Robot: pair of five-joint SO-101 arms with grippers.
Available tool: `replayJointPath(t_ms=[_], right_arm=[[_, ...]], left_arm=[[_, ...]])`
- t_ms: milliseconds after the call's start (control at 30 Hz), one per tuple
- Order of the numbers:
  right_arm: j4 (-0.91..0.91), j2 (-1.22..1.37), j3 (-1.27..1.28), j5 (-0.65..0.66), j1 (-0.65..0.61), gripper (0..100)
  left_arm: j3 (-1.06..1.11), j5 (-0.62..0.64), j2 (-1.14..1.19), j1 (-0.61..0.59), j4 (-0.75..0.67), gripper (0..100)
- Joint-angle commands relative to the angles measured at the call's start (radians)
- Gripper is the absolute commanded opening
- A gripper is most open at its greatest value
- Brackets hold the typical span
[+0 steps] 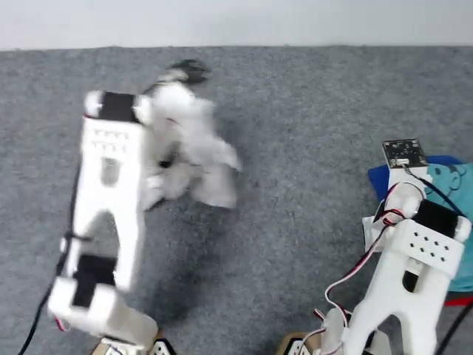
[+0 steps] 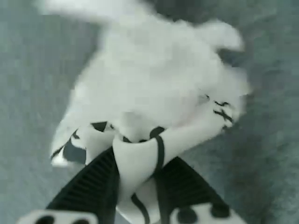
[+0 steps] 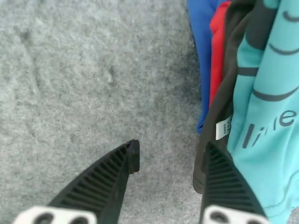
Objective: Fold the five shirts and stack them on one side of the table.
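A crumpled white shirt with black print hangs bunched over the grey table at the back left. My left gripper is shut on a fold of this white shirt, which spreads out beyond the fingers. At the right edge lies a stack of folded shirts, teal on top with blue, red and black layers beneath. My right gripper stands open just beside that stack, one finger above the stack's edge, nothing held.
The grey felt-like table surface stretches between the two arms. A pale wall borders the table's far edge. Cables trail from the right arm near the front edge.
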Motion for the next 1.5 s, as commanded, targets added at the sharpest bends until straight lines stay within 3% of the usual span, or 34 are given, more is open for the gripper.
replayJointPath(t_ms=[0, 200, 400, 500, 633, 933, 1100, 1300, 1367, 1467], right_arm=[[0.001, -0.01, -0.035, 0.008, -0.002, 22.3], [0.001, -0.01, -0.015, 0.008, -0.002, 22.3], [-0.002, -0.01, -0.002, 0.008, -0.004, 22.3], [-0.004, -0.01, 0.0, 0.008, -0.004, 22.3], [-0.004, -0.01, 0.002, 0.008, -0.004, 22.3], [-0.002, -0.01, 0.002, 0.008, -0.004, 22.3], [-0.002, -0.01, 0.002, 0.008, -0.004, 22.3], [-0.01, -0.01, 0.002, 0.008, -0.007, 22.3], [-0.019, -0.01, 0.002, 0.008, -0.005, 22.3], [-0.024, -0.01, 0.002, 0.006, -0.007, 22.3]], left_arm=[[0.047, -0.017, -0.29, 0.068, 0.023, 1], [0.314, -0.126, -0.474, 0.078, 0.002, 1], [0.641, -0.123, -0.479, 0.081, 0.003, 2], [0.711, -0.1, -0.485, 0.133, 0.003, 8], [0.638, 0.051, -0.506, 0.235, -0.051, 13], [0.541, 0.063, -0.436, 0.43, -0.173, 12], [0.343, 0.092, -0.427, 0.405, -0.138, 5], [0.366, 0.097, -0.427, 0.284, -0.132, 5], [0.386, 0.097, -0.425, 0.29, -0.146, 6], [0.44, 0.098, -0.423, 0.39, -0.169, 12]])
